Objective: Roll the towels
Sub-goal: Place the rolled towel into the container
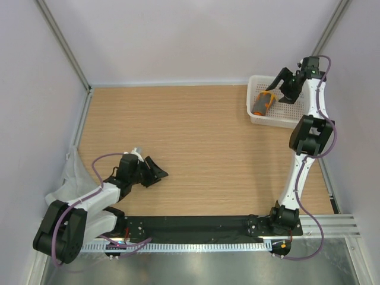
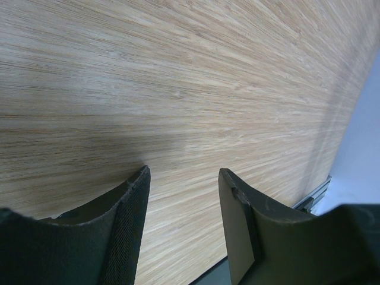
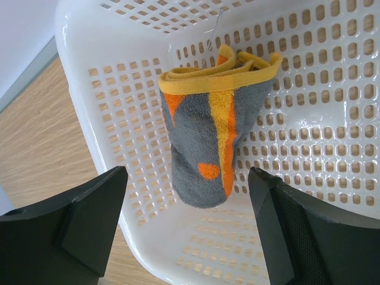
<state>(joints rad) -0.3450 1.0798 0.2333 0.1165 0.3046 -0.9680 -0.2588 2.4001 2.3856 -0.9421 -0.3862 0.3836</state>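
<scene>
Grey terry patched with orange and yellow, hemmed in yellow: rolled towel [image 3: 205,139], lying inside the white perforated basket [image 3: 113,113] at the far right corner of the wooden table [image 1: 196,130]. Just above it, right gripper [image 3: 187,175], jaws spread wide to either side of the roll, clear of it, holding nothing. Well apart, at the table's left edge, light-grey towel [image 1: 70,175], unrolled and bunched, partly hidden by the left arm. Near it, left gripper [image 1: 155,170], low over bare wood, jaws partly apart with nothing between them.
</scene>
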